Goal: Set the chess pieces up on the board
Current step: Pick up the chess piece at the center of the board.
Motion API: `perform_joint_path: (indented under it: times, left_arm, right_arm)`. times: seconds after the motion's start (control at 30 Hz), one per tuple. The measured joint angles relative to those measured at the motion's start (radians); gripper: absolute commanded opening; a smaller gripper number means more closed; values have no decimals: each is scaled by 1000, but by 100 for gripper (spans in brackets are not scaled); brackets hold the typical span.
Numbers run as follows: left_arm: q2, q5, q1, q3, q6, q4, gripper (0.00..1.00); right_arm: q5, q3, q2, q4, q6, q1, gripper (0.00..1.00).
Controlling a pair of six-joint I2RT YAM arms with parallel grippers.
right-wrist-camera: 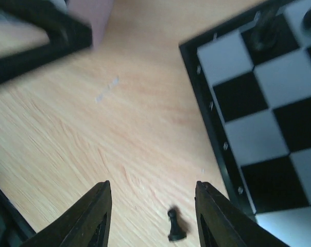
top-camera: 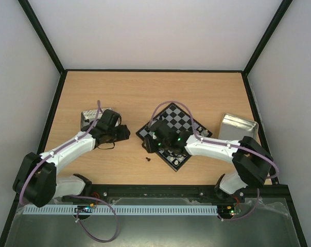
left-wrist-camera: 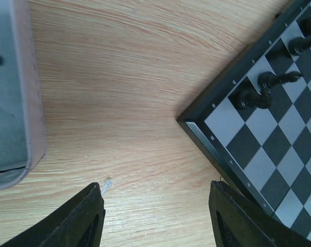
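Note:
The board (top-camera: 182, 120) sits tilted at the table's middle; my right arm covers its near part. In the left wrist view the board's corner (left-wrist-camera: 258, 134) carries a few black chess pieces (left-wrist-camera: 251, 98). One black pawn (top-camera: 148, 159) lies on its side on the wood just off the board's left edge. In the right wrist view this pawn (right-wrist-camera: 174, 226) lies low between my open fingers. My right gripper (right-wrist-camera: 153, 211) is open and empty above it. My left gripper (left-wrist-camera: 155, 216) is open and empty over bare wood, left of the board. A few white pieces are visible.
A shiny metal tray (top-camera: 91, 118) lies behind my left gripper, and its edge shows in the left wrist view (left-wrist-camera: 11, 92). A second metal tray (top-camera: 238, 127) lies right of the board. My left gripper's dark fingers (right-wrist-camera: 42, 31) show at the right wrist view's top left.

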Motion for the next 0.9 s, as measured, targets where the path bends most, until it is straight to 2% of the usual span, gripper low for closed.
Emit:
perform_joint_path:
  times: [0.33, 0.57, 0.9]
  left_arm:
    - [-12, -49, 3, 0, -36, 0, 59]
    - [-12, -48, 3, 0, -39, 5, 59]
    - [-12, -41, 3, -11, -40, 14, 58]
  right_arm:
    - [48, -29, 121, -69, -55, 92, 43]
    - [72, -28, 180, -78, -112, 94, 35]
    - [59, -27, 182, -83, -170, 109, 21]
